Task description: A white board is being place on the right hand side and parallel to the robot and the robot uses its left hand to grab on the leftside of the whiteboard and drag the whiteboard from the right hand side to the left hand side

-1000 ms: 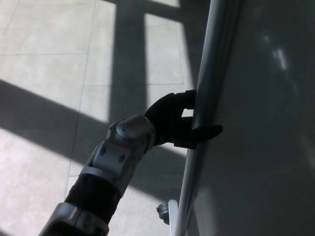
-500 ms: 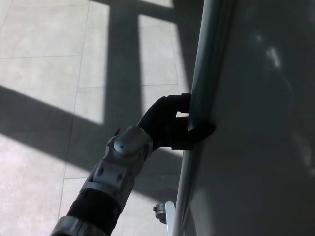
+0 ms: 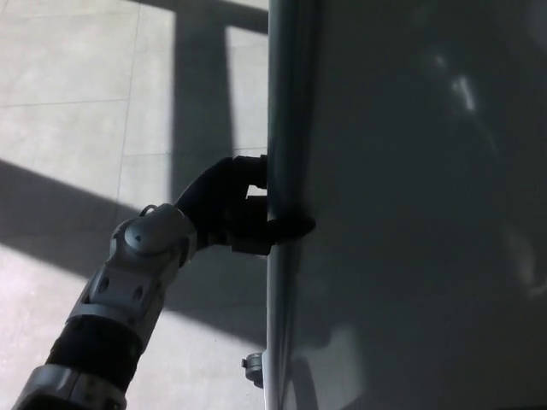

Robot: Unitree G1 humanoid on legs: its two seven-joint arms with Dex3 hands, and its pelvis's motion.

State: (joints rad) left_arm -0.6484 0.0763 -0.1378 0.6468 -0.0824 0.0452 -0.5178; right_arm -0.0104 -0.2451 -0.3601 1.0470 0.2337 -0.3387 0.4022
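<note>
The whiteboard point(image 3: 419, 205) fills the right half of the head view, its grey face in shade with faint glare. Its rounded left frame edge point(image 3: 282, 128) runs nearly straight down the picture. My left hand point(image 3: 235, 205) is shut on that frame edge at mid height: the thumb lies across the board's face and the fingers wrap behind the frame. The silver and black forearm point(image 3: 120, 299) rises from the lower left. My right hand does not show.
Pale tiled floor point(image 3: 77, 102) with broad window shadows lies to the left. A caster wheel point(image 3: 253, 369) of the board's stand shows at the bottom, beside the frame.
The board's left edge has slid leftward by roughly 80 pixels and now stands more upright in the picture. My left hand and forearm moved left with it, still gripping the frame.
</note>
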